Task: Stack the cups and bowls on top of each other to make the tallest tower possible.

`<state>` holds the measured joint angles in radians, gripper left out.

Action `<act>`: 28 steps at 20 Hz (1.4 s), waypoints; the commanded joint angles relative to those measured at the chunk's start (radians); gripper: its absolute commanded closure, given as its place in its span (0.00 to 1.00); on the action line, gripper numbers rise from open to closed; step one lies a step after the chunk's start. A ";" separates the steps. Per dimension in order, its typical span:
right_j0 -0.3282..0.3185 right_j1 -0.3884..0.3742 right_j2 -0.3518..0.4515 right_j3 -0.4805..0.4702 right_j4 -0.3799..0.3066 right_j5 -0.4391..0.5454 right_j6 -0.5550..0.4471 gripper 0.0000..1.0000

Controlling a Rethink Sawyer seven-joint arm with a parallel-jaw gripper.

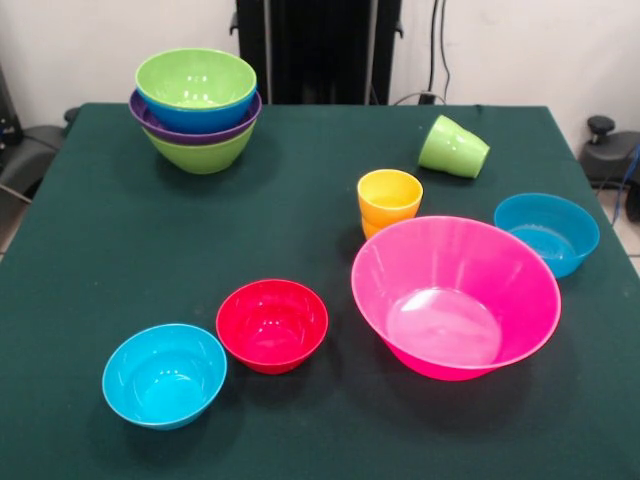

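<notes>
I can't see the end effector, so its state is unknown and I can't place things rel. to it; tower (197, 108) sits far-left on counter (90, 230); pink bowl (455, 295) is huge; capping w/ it risks toppling; green cup (453, 147) on its side may roll.

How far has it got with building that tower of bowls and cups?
Partly done: the tower at the far corner has four nested bowls, lime green on top. Nothing is in hand; no gripper shows. Left loose: the pink bowl, red bowl, cyan bowl, blue bowl, upright yellow cup and tipped green cup.
</notes>
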<state>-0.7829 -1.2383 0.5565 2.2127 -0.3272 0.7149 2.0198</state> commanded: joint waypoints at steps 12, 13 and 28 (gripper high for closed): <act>0.254 0.235 -0.043 -0.129 -0.062 -0.133 0.087 0.00; 0.263 0.241 -0.050 -0.138 -0.060 -0.138 0.090 0.00; 0.409 0.411 -0.170 -0.328 -0.117 -0.122 0.100 0.00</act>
<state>-0.4327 -0.9447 0.4767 1.9923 -0.3380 0.6158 2.0198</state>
